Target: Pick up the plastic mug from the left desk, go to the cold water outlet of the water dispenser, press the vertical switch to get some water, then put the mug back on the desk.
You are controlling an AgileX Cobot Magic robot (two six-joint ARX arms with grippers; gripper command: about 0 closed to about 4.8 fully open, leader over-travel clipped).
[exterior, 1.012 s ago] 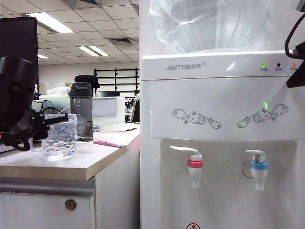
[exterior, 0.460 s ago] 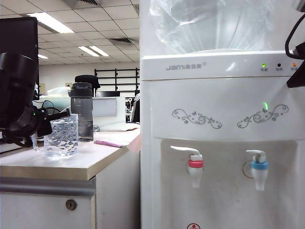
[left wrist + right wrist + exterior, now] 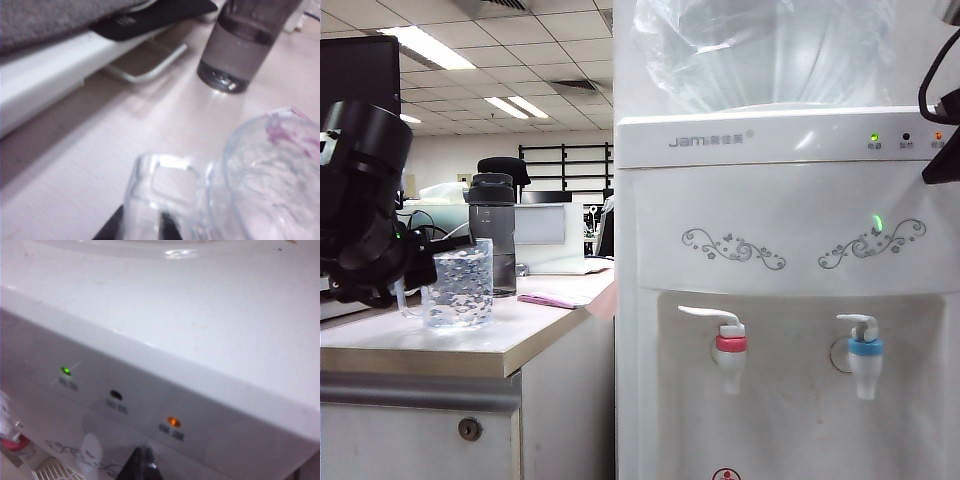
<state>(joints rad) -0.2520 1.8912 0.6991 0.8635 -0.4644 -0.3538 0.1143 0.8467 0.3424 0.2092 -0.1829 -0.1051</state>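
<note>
The clear dimpled plastic mug [image 3: 458, 286] is at the near edge of the left desk [image 3: 440, 348], and I cannot tell whether its base touches the top. My left gripper [image 3: 408, 272] reaches it from the left. In the left wrist view the dark fingers [image 3: 112, 231] flank the mug's [image 3: 270, 185] thin handle [image 3: 160, 192], and the left gripper [image 3: 142, 227] is part open around it. The water dispenser [image 3: 770, 200] fills the right. Its cold water outlet [image 3: 865, 352] has a blue collar, and the vertical switch [image 3: 858, 323] stands above it. My right gripper [image 3: 145, 464] hangs shut by the indicator lights.
A taller smoky-grey bottle [image 3: 492, 235] stands just behind the mug, also seen as a bottle [image 3: 240, 45] in the left wrist view. A pink sheet [image 3: 548, 298] lies on the desk's right end. A red-collared tap [image 3: 730, 352] sits left of the blue one. A black monitor [image 3: 360, 70] is behind my left arm.
My left gripper and the mug have shifted a little to the right along the desk, and the wrist has tipped upward. The right arm has not moved.
</note>
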